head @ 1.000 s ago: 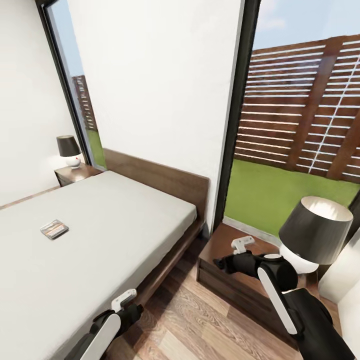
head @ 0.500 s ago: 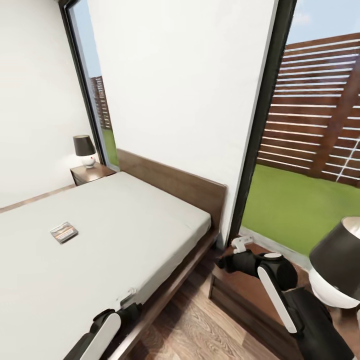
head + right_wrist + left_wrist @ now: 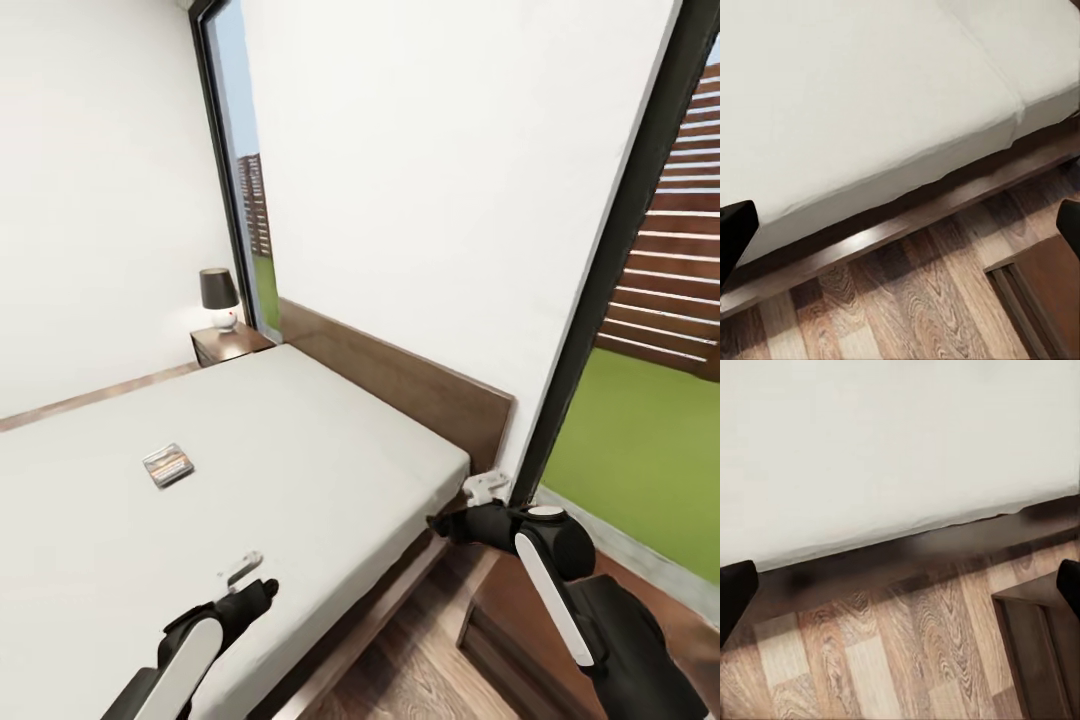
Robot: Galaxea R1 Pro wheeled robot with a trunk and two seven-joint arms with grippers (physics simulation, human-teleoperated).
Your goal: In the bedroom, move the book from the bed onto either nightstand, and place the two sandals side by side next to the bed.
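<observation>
Head view: the book (image 3: 168, 465) lies mid-mattress, well beyond both empty, spread grippers (image 3: 241, 570) (image 3: 484, 489), so an overreaching grasp could be missed.

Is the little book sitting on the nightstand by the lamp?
No, the book lies on the bed's grey mattress, well apart from the nightstand with the lamp.

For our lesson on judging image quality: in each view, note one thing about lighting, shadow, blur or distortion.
Head view: wide-angle lens slants the window frame; the far lamp casts a soft glow on the wall. Left wrist view: the bed mattress looks flat and evenly lit, its frame blurred in shadow. Right wrist view: a glossy highlight runs along the bed frame; floor grain is sharp.
</observation>
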